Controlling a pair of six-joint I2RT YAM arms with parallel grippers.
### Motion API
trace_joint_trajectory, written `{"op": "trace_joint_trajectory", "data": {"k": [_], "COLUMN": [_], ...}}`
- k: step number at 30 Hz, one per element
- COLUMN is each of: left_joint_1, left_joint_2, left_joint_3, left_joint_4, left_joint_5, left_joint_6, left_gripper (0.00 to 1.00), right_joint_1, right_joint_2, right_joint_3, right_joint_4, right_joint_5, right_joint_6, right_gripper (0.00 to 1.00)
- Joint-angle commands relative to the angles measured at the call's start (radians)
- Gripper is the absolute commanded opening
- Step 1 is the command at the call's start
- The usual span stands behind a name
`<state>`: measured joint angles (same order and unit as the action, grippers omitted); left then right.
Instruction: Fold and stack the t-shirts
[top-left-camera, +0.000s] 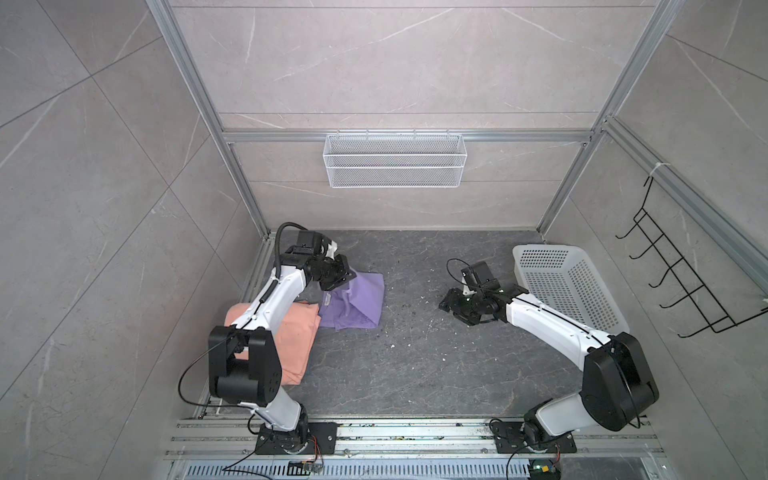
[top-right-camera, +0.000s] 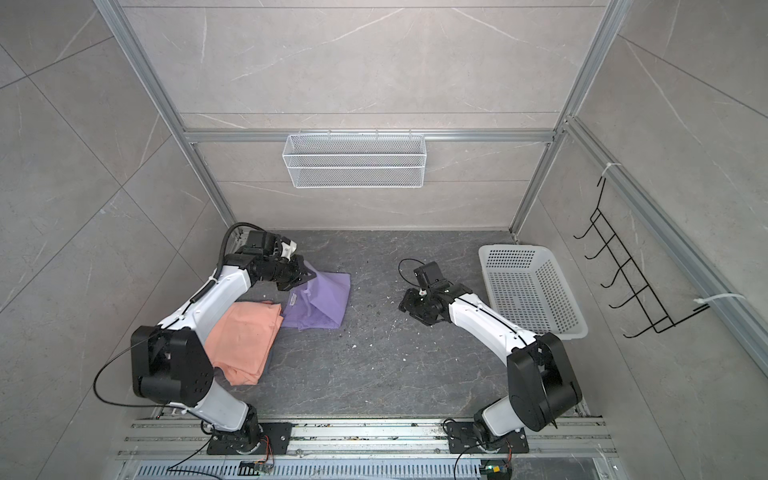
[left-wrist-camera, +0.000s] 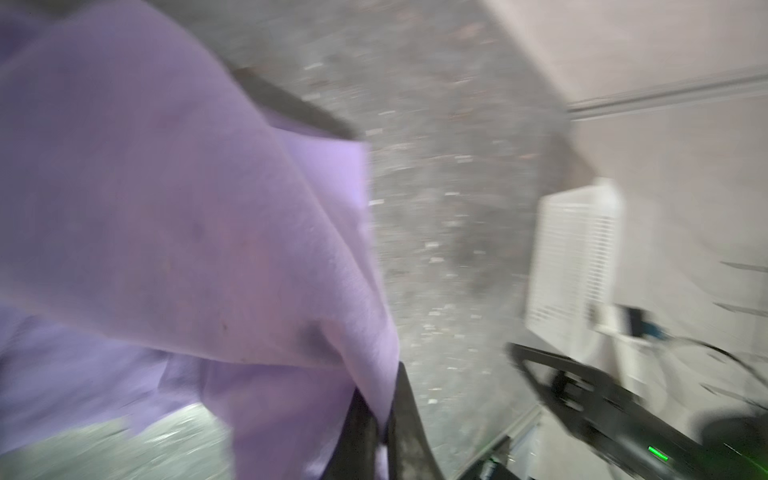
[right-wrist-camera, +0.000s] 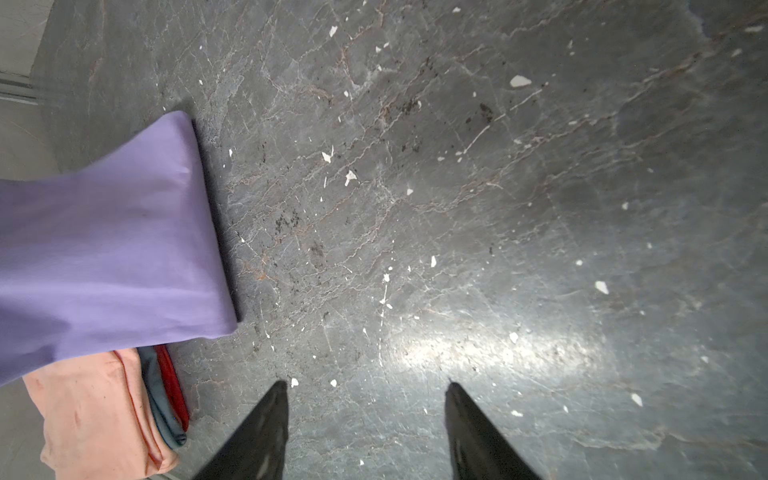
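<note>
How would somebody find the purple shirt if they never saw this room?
Look at the dark floor, on its left side. The purple shirt lies next to the folded peach shirt. It is the only lilac one, and the left claw pinches one edge up.

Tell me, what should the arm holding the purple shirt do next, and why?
Probably lower the lifted edge of the lavender shirt and lay it flat to finish the fold. The left gripper is shut on its edge, it isn't fully folded yet, and the peach shirt lies folded right beside it. The right gripper hangs open, holding nothing.
</note>
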<state>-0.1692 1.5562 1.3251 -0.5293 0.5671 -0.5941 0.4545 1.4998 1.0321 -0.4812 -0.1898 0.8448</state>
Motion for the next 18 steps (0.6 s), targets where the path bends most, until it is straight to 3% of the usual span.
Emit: {"op": "trace_joint_trajectory", "data": {"k": [1, 5, 9, 13, 18], "left_joint_1": [0.011, 0.109, 0.199, 0.22, 0.221], "left_joint_2": [-0.1, -0.097, 0.001, 0.131, 0.183], "left_joint_3": [-0.002, -0.119, -0.21, -0.14, -0.118], "left_joint_4": [0.172, 0.229, 0.211, 0.024, -0.087], "left_joint_5": [0.15, 0.23, 0.303, 0.185, -0.04], "left_joint_6": [-0.171, -0.163, 0.075, 0.26, 0.28], "left_gripper": [0.0, 0.0, 0.0, 0.04, 0.07], "right_joint_1": [0.006, 0.006, 0.005, 0.005, 0.004], "right_joint_2": [0.005, 0.028, 0.05, 0.067, 0.068], "right_joint_3": [-0.011, -0.012, 0.002, 0.027, 0.029], "right_joint_4": [-0.003, 0.01, 0.014, -0.018, -0.02], "right_joint_5": [0.016, 0.004, -0.01, -0.003, 0.003], "right_joint_6": [-0.011, -0.01, -0.018, -0.045, -0.051], "right_gripper": [0.61, 0.61, 0.61, 0.61, 0.61]}}
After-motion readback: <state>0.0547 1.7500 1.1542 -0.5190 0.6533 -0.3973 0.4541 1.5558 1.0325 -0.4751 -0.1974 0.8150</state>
